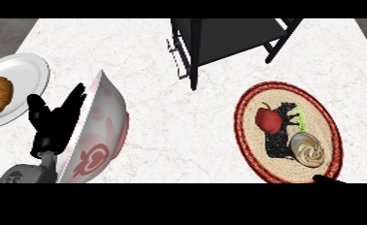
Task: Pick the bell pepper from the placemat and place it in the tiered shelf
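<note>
Left hand [52,122] beside tilted bowl [100,132]; open counter [179,136] toward bell pepper [268,119]

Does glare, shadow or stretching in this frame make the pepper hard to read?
Head view: even light, no glare on the counter; the bell pepper stands out red on the placemat. Head view: the dark patch beside it may be shadow or print, cannot tell. Head view: placemat and bowl look stretched taller than wide.

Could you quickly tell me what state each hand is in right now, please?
Left hand: open, fingers up, beside the tilted bowl.
Right hand: barely in view at the lower edge by the placemat; cannot be told.
</note>
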Robot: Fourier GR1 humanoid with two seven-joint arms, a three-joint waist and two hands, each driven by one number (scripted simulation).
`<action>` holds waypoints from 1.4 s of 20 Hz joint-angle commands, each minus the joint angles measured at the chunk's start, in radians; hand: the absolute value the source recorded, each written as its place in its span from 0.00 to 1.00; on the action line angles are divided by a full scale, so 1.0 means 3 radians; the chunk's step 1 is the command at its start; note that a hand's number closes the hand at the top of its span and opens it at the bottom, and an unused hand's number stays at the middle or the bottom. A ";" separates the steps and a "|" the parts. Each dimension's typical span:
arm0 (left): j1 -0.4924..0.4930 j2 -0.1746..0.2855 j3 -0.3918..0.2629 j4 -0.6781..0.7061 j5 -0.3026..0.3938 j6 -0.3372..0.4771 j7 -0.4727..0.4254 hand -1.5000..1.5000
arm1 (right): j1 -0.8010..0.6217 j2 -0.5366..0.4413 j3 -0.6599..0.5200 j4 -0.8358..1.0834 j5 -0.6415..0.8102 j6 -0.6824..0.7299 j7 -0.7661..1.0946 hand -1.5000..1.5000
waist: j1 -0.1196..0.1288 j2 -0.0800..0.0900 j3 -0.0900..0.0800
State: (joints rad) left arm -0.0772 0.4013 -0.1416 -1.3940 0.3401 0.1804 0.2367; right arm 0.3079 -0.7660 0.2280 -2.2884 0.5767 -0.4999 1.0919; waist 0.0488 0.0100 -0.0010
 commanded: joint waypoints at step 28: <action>0.0064 -0.0267 -0.0038 0.0132 -0.0133 0.0078 0.0101 0.50 | -0.1846 0.2253 0.0428 0.1972 0.1796 0.1436 0.1255 0.00 | -0.0160 -0.0029 -0.0002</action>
State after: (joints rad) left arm -0.0455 0.3870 -0.1106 -1.3943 0.3275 0.1670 0.2532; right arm -0.1849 -0.1752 0.3544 -1.7308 1.0495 -0.1461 1.2466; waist 0.0157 -0.0050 0.0074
